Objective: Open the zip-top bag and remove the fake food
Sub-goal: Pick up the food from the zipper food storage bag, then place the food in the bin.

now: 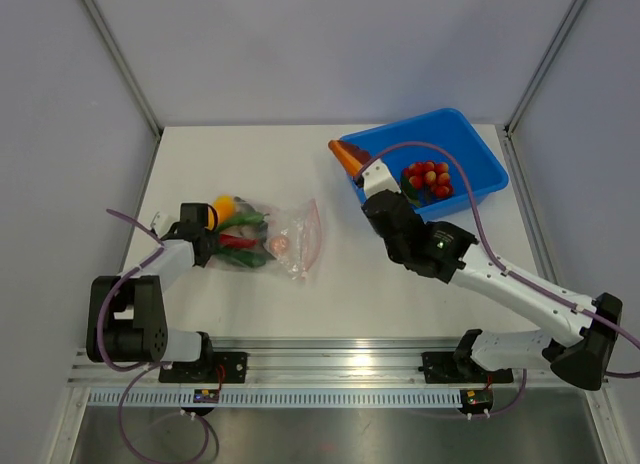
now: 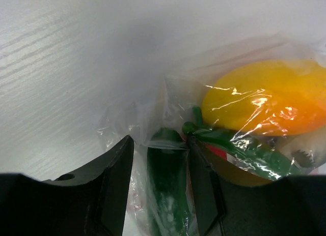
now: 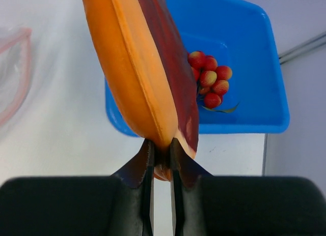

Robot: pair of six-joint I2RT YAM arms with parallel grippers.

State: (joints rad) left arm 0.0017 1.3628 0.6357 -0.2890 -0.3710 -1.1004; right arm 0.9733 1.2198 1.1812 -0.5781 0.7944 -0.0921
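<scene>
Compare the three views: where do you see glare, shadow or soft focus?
Top external: sharp and evenly lit, with barely any shadow. Left wrist: white glare streaks on the zip-top bag over the yellow fruit; the left fingers are dark and out of focus. Right wrist: the orange-brown wedge is close and slightly soft, the blue bin clearer.

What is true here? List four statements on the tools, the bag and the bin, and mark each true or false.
1. The right tool grips an orange-brown wedge. True.
2. The blue bin holds nothing. False: a cluster of red tomatoes lies in it.
3. The left tool has its jaws around one end of the zip-top bag. True.
4. The yellow fruit lies bare on the table outside the bag. False: it sits inside the bag, under the plastic.
</scene>
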